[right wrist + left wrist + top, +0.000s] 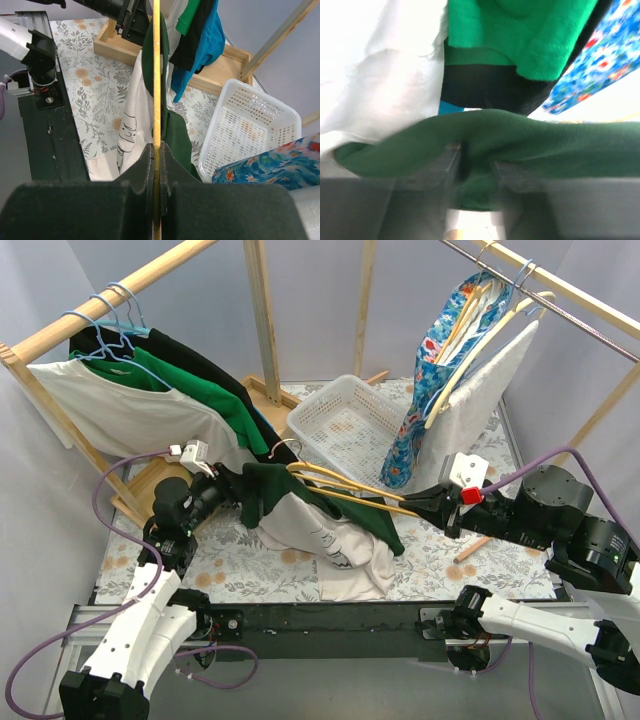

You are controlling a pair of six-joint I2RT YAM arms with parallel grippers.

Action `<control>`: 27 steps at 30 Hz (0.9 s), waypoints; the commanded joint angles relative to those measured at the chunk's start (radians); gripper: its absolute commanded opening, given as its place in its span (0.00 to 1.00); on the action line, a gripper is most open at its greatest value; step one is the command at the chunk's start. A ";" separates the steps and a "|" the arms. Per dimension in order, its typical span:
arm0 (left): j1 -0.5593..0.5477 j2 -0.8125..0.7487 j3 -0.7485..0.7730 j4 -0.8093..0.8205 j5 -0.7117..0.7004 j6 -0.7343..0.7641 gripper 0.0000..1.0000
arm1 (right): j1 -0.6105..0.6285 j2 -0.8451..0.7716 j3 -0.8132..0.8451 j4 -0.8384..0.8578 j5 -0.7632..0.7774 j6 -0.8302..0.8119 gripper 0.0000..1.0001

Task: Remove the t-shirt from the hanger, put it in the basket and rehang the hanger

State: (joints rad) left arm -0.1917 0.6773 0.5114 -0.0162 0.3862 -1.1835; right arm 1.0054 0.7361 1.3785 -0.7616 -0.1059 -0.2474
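Observation:
The t-shirt (300, 505), dark green with a white printed part, hangs over a wooden hanger (345, 490) and spills onto the table. My right gripper (412, 505) is shut on the right end of the hanger; in the right wrist view the yellow bar (156, 75) runs straight out from between the closed jaws of that gripper (157, 150). My left gripper (240, 486) is at the shirt's left end. In the left wrist view a fold of the green t-shirt (520, 140) fills the gap of the left gripper (477, 162), the fingers (445, 167) still closing on it.
A white basket (345, 425) stands at the back centre. Green, black and white shirts (160, 390) hang on the wooden rack at left. A floral garment (430, 390) and a white one (485, 390) hang from the rail at right. A wooden base (220, 82) lies behind.

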 commanded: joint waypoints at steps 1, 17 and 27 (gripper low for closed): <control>0.001 -0.007 0.036 0.027 -0.032 0.010 0.11 | -0.001 -0.023 0.054 0.097 -0.017 0.013 0.01; 0.000 -0.024 0.127 -0.248 -0.537 -0.105 0.00 | -0.001 -0.110 0.099 0.015 0.267 0.020 0.01; 0.000 -0.042 0.125 -0.257 -0.492 -0.082 0.00 | -0.001 -0.015 0.143 0.076 0.437 -0.030 0.01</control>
State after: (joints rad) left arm -0.1928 0.6628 0.6056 -0.2638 -0.0860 -1.2739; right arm 1.0035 0.6674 1.4940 -0.8062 0.2359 -0.2478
